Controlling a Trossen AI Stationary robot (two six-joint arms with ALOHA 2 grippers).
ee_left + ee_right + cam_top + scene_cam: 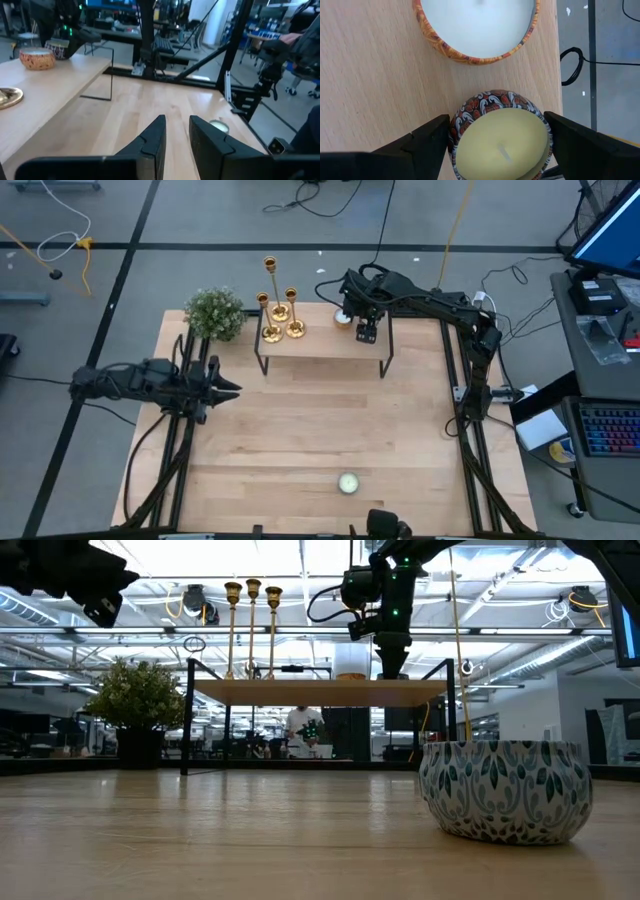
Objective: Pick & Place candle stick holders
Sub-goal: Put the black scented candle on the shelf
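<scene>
Three gold candle stick holders (280, 315) stand on their round bases at the left end of a raised wooden shelf (325, 345) at the table's far side; they also show in the low view (252, 630). My right gripper (366, 332) points down over the shelf's right end, shut on a small patterned candle tin (502, 142) with yellowish wax. A second, orange-rimmed tin with white wax (477, 25) stands just beyond it. My left gripper (228, 388) hovers over the table's left side, slightly open and empty (177, 137). My right gripper has the patterned candle tin pinched between its two fingers, one on each opposite side of the round wall (454, 135). The fingers come from above, pointing down. The tin is upright, its wax face up; in the low view the fingers (390, 665) reach down to the shelf top.
A green bushy plant (215, 313) stands at the shelf's left. A blue-green patterned candle tin (347, 483) sits near the table's front edge, large in the low view (505, 790). The shelf has thin black legs (262, 365). Bare wood lies between the shelf and the front tin.
</scene>
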